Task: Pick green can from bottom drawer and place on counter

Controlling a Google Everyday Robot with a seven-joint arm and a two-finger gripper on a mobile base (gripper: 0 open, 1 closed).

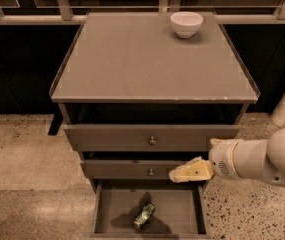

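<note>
The green can (144,216) lies on its side in the middle of the open bottom drawer (113,215), a flat tray with low sides. My gripper (182,174) has cream-coloured tips and hangs in front of the middle drawer's right part, above and to the right of the can, apart from it. It holds nothing that I can see. The white arm reaches in from the right edge. The counter (142,64) is the wide grey-brown top of the cabinet.
A white bowl (186,24) stands at the counter's back right. Two taller drawers with round knobs (152,141) are pulled out a little above the bottom one. A railing runs behind the cabinet. Speckled stone floor lies on both sides.
</note>
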